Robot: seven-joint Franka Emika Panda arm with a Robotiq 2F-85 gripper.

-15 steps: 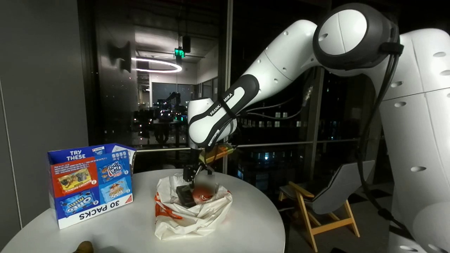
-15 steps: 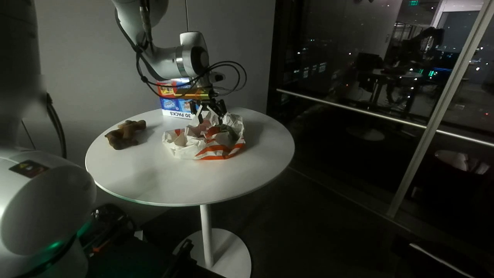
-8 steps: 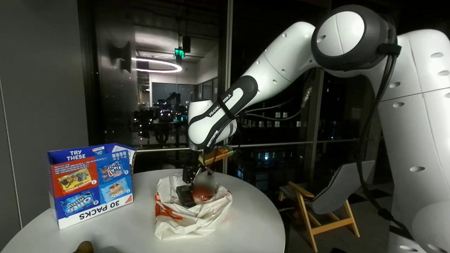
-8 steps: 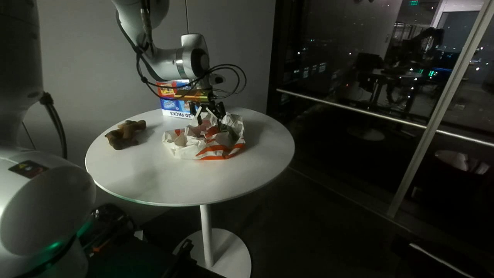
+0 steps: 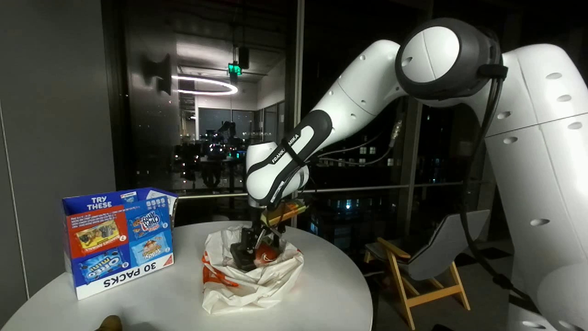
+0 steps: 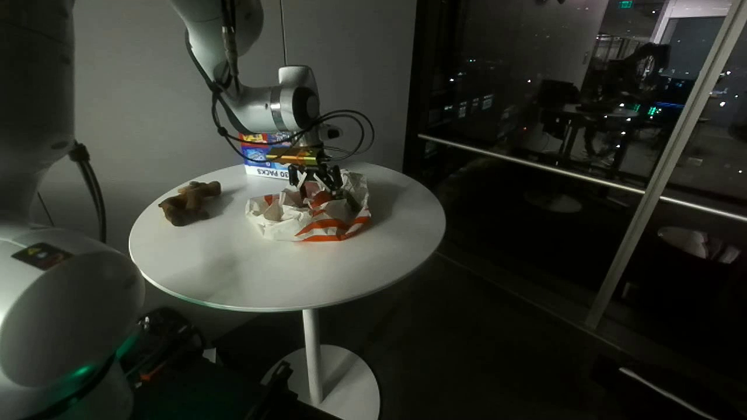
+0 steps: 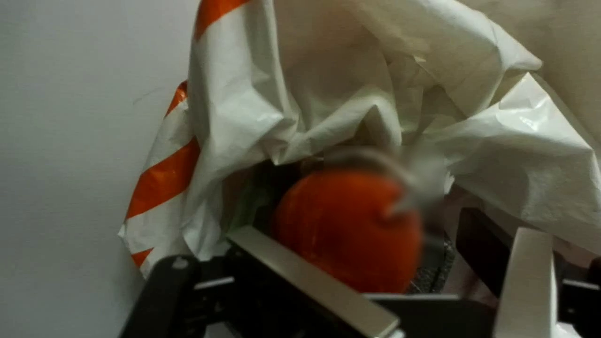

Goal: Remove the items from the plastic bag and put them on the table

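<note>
Gripper (image 6: pixel 320 188) hangs at the mouth of the plastic bag (image 5: pixel 252 294); between its widely spread fingers (image 7: pixel 312 280) a round red-orange item (image 7: pixel 347 231) (partly blurred in the wrist view) shows, lying in the bag.

In both exterior views, a grey wall (image 5: pixel 50 115) stands left of dark windows (image 5: pixel 358 172). In an exterior view, a ring light (image 5: pixel 209 93) glows in the windows and a chair (image 5: pixel 445 246) stands right.

Looks like an office — ring lamp (image 5: pixel 206 80), exit sign (image 5: pixel 234 69), tall windows (image 5: pixel 367 172).
</note>
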